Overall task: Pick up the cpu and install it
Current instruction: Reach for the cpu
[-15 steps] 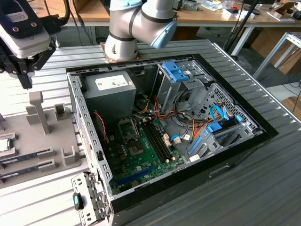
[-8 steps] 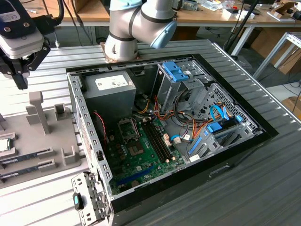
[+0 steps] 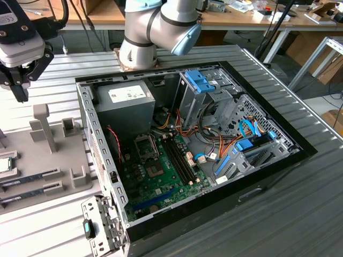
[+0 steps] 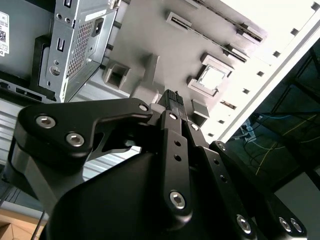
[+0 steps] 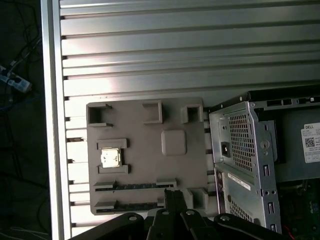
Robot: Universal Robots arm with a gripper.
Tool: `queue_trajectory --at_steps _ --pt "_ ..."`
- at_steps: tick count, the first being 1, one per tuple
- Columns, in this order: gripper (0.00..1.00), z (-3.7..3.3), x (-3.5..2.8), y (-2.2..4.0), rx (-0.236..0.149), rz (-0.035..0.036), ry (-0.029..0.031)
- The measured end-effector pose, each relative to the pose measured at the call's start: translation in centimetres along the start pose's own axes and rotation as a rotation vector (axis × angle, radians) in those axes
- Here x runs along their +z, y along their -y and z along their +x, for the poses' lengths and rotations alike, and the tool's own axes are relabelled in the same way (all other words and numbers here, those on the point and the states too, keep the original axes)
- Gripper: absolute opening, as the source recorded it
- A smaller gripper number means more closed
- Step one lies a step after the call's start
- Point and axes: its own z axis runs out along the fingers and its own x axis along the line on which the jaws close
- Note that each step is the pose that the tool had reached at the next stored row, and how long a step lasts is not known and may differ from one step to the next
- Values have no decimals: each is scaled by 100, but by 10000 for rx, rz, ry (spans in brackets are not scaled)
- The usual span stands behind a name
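The cpu (image 3: 4, 164) (image 5: 110, 158) (image 4: 212, 77), a small silver square, lies in a framed pocket of the grey holder tray (image 3: 51, 155) (image 5: 150, 165) at the exterior view's left edge. My gripper (image 3: 21, 92) (image 4: 172, 98) (image 5: 173, 196) hangs high above the far part of that tray, its black fingers together and holding nothing, well apart from the cpu. Inside the open computer case (image 3: 99, 144), the motherboard's square socket (image 3: 144, 145) sits beside the long memory slots (image 3: 179, 158).
Two long dark memory sticks (image 3: 29, 176) (image 5: 135, 185) rest in tray slots near the cpu. Grey posts (image 3: 44, 126) stand up from the tray. A power supply (image 3: 126, 101), blue drive brackets (image 3: 201, 83) and cables crowd the case. The arm's base (image 3: 138, 51) stands behind it.
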Motion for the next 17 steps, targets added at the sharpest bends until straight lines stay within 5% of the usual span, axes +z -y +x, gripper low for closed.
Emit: queue_trajectory --at_steps 17 --pt "11 119 -3 9 0 0 0"
